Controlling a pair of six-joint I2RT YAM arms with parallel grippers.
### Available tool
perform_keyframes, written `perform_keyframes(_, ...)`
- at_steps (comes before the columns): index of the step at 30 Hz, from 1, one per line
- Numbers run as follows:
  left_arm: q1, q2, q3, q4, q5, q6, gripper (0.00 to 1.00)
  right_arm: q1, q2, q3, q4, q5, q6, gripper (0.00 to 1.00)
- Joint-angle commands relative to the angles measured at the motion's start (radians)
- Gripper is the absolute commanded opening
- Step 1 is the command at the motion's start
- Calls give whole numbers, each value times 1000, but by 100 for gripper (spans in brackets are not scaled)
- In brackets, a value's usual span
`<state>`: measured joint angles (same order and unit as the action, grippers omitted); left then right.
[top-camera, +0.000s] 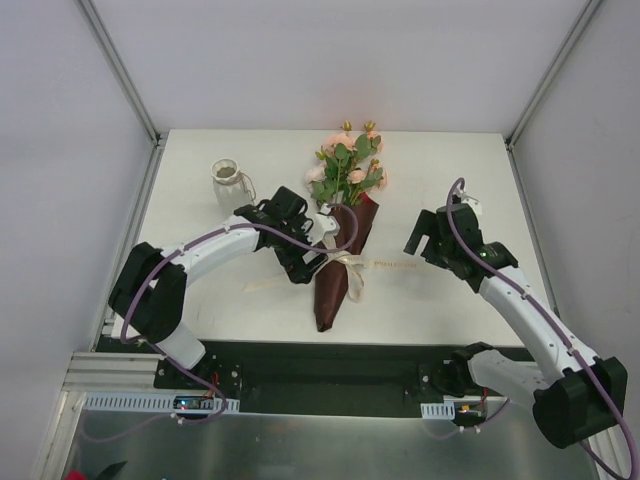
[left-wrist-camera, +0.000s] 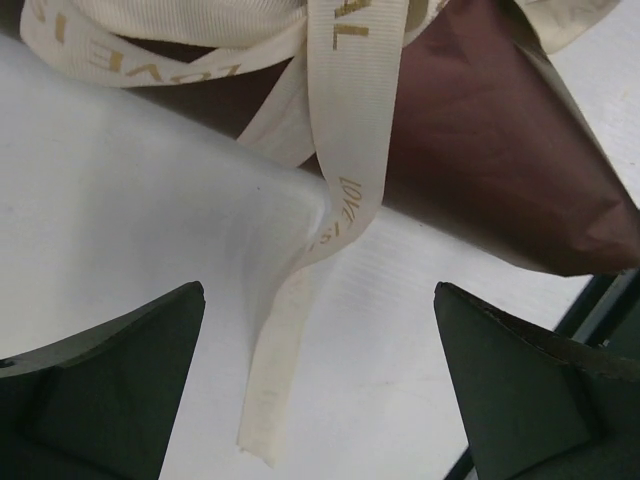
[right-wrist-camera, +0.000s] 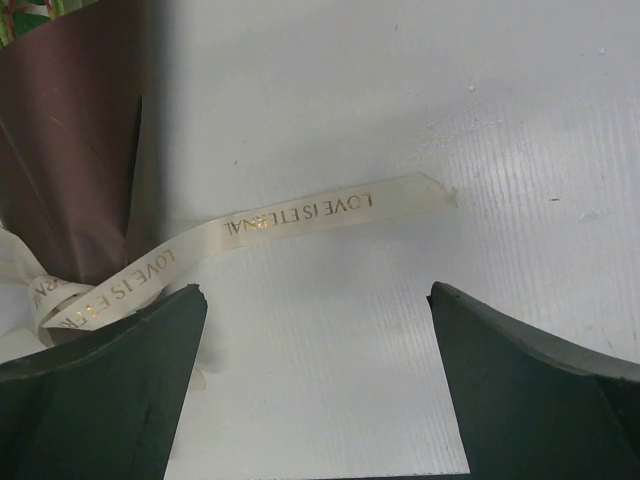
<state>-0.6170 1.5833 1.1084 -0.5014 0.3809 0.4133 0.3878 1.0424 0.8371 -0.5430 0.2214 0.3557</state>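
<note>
A bouquet (top-camera: 345, 165) of pink roses and green leaves lies on the white table (top-camera: 450, 170), wrapped in dark brown paper (top-camera: 335, 275) and tied with a cream ribbon (top-camera: 347, 264). My left gripper (top-camera: 306, 258) is open just left of the wrap, beside the bow. In the left wrist view a ribbon tail (left-wrist-camera: 290, 350) lies on the table between the spread fingers (left-wrist-camera: 110, 390), with the brown paper (left-wrist-camera: 480, 170) beyond. My right gripper (top-camera: 419, 240) hovers open to the right of the wrap. Its view shows a gold-lettered ribbon tail (right-wrist-camera: 300, 214) ahead of the fingers (right-wrist-camera: 110, 380), untouched, and the wrap (right-wrist-camera: 70, 140) at left.
A small glass jar (top-camera: 229, 181) stands at the back left of the table. White walls enclose the table on three sides. The black rail (top-camera: 320, 365) with the arm bases runs along the near edge.
</note>
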Motion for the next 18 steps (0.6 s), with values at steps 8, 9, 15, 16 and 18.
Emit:
perform_keyframes(8,-70,73,-107,216,-56,122,99,-3,33,-6,60,-1,43,99)
perform_keyframes(9,-79,70,-117,242,-65,137,99,-3,36,-12,69,-1,46,99)
perform_keyframes(15,-82,79,-142,300,-108,157,75,-3,59,-32,106,-17,60,99)
perform_keyframes(16,-82,83,-137,300,-106,160,68,-3,64,-35,120,-24,66,99)
perform_keyframes(18,-84,93,-130,302,-117,157,41,-3,82,-39,130,-34,75,99)
